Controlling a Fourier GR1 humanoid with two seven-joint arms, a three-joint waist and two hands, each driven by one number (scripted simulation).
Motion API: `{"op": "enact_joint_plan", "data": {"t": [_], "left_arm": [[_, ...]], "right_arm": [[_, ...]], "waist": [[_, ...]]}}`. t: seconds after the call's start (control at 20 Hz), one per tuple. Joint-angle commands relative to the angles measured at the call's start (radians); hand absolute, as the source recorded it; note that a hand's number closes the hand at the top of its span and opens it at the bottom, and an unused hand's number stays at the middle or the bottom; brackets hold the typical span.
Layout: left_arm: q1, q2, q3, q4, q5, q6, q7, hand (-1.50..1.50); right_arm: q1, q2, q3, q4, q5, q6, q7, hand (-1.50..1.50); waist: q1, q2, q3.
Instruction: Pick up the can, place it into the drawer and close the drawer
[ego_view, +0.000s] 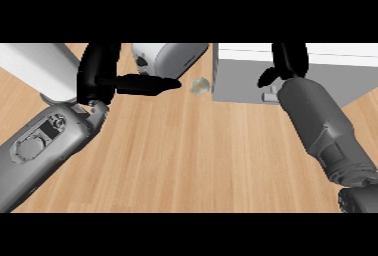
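Can (198, 86) still on worktop (192, 160), ungrasped; left hand (111, 82) open beside it, right hand (284, 62) at drawer (244, 82), fingers unclear. Everything left.

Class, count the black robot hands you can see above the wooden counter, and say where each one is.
2. The left black robot hand is upper left, thumb pointing right. The right black robot hand is upper right, over the white box-shaped drawer unit.

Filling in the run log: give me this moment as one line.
right hand: at drawer unit, fingers curled | left hand: open, raised at upper left | small pale object: on wooden counter | can: not visible
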Motion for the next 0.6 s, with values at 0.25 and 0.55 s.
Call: {"op": "enact_joint_plan", "data": {"t": [0.25,0.55], "left_arm": [[0.064,0.025,0.022,-0.039,-0.002,-0.021,-0.021,-1.5],[0.157,0.037,0.037,-0.062,-0.008,-0.011,-0.054,-1.5]], "right_arm": [[-0.083,0.106,-0.2,-0.045,-0.25,0.06,-0.131,-1.5],[-0.084,0.138,-0.344,-0.081,-0.438,0.189,-0.237,-1.5]], "waist": [[0.023,-0.004,0.001],[-0.015,-0.02,0.0]]}}
